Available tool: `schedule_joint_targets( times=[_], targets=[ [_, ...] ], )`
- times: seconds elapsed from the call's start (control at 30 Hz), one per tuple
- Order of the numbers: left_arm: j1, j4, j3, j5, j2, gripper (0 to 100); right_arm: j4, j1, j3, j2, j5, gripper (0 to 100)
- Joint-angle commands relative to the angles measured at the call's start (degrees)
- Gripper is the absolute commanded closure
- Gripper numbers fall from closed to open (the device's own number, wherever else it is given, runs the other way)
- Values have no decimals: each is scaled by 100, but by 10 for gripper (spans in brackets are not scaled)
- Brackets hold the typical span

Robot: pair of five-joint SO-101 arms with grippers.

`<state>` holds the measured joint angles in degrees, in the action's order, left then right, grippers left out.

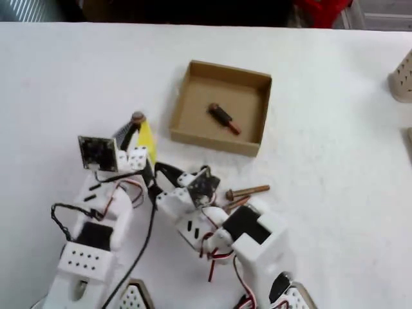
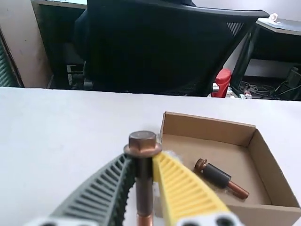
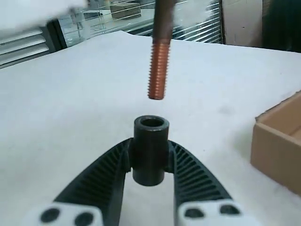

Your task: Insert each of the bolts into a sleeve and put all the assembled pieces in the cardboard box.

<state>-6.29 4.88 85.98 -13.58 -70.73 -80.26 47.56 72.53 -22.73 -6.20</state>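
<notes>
1. A white table point(image 1: 335, 161) carries an open cardboard box point(image 1: 222, 138), seen from above, with two robot arms on the side of the box nearest the camera.
2. Inside the box lies one assembled piece point(image 2: 220, 177), a copper-coloured bolt pushed through a black sleeve. It rests flat on the box floor, away from the walls.
3. The left gripper point(image 2: 142, 162) is clamped on a copper bolt point(image 2: 142, 141). The shaft is pinched between a grey finger point(image 2: 101, 193) and a yellow finger point(image 2: 183, 188), and the hexagonal head sits just above the fingertips.
4. From above, this held bolt point(image 1: 137, 118) sits off the box's left wall, near it but not touching.
5. The right gripper point(image 3: 149, 148) grips a black sleeve point(image 3: 150, 129) between its two black fingers. The sleeve stands upright with its open bore facing up, on the arm side of the box and beside one of its corners.
6. The threaded end of the held bolt point(image 3: 157, 70) hangs directly above the sleeve's opening, with a clear gap between them.
7. Two loose bolts point(image 1: 248, 191) point(image 1: 235, 203) lie on the table close together, outside the box beyond its near wall, beside the right arm.
</notes>
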Motion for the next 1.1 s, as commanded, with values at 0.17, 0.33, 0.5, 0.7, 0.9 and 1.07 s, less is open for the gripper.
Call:
schedule_joint_targets(
  times=[0.17, 0.33, 0.5, 0.7, 0.9, 1.07],
  targets=[
    [-92, -299, 167, -158, -576, 980, -127, 4, -141, 22, -35, 983],
    [-171, -510, 404, -141, -593, 980, -127, 4, -132, 22, -35, 983],
    [-286, -510, 413, -141, -585, 980, -127, 4, -132, 22, -35, 983],
    [-295, -501, 633, -141, -593, 980, -127, 4, -132, 22, -35, 983],
    [-286, -501, 642, -132, -593, 980, -127, 4, -132, 22, -35, 983],
    [-286, -448, 589, -132, -593, 980, 48, 13, -123, 66, -35, 983]
  ],
)
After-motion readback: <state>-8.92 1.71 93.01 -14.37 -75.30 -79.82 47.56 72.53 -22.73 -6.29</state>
